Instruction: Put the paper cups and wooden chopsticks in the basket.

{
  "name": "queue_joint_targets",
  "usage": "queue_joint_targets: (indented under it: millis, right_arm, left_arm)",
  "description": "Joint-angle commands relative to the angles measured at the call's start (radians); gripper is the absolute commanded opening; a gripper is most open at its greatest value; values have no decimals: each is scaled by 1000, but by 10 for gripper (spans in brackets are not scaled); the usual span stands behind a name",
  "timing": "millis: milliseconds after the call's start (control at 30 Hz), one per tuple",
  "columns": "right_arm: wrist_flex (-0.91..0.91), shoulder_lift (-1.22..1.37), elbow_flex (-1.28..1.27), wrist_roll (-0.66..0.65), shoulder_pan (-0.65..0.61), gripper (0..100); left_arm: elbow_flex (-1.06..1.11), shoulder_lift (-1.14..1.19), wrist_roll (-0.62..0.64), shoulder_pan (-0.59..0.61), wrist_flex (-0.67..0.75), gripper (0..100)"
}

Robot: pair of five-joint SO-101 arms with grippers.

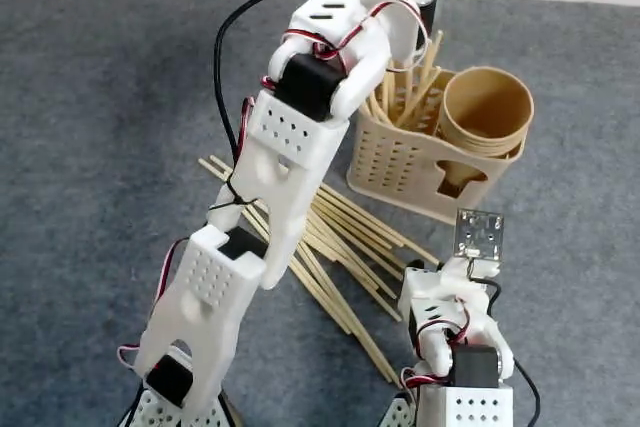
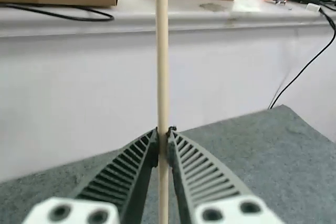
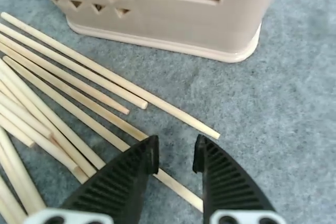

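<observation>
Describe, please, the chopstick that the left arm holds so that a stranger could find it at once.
Find the beige basket on the grey mat; the left arm extends over it. The left gripper is shut on one wooden chopstick. Unlike the loose chopsticks lying on the mat, this one is clamped between black fingers.

Paper cups [image 1: 486, 112] stand in the basket [image 1: 395, 162], chopsticks [image 1: 345, 232] before it.

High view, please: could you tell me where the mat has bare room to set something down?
The widest bare grey mat lies left of the left arm. A narrower strip runs right of the basket and the right arm. It is crowded between the arms, in front of the basket, where loose chopsticks fan out.
</observation>
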State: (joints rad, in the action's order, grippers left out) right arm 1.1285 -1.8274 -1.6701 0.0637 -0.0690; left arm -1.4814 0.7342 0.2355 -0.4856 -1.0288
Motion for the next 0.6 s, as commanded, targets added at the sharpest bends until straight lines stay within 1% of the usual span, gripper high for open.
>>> queue_joint_targets:
  millis: [0, 67, 233, 400, 567]
  right_arm:
    - [-27, -13, -74, 0, 12, 123]
    - [-27, -13, -74, 0, 12, 123]
    - [-27, -13, -74, 0, 12, 123]
    - [-27, -13, -74, 0, 12, 123]
    - [-27, -13, -74, 0, 12, 123]
  left_arm:
    - [-30, -15, 9, 10, 6, 8]
    - [-30, -16, 11, 8, -40, 21]
    - [-30, -18, 14, 4, -149, 130]
    - [-47, -19, 14, 10, -172, 133]
    - [-188, -16, 14, -4, -267, 133]
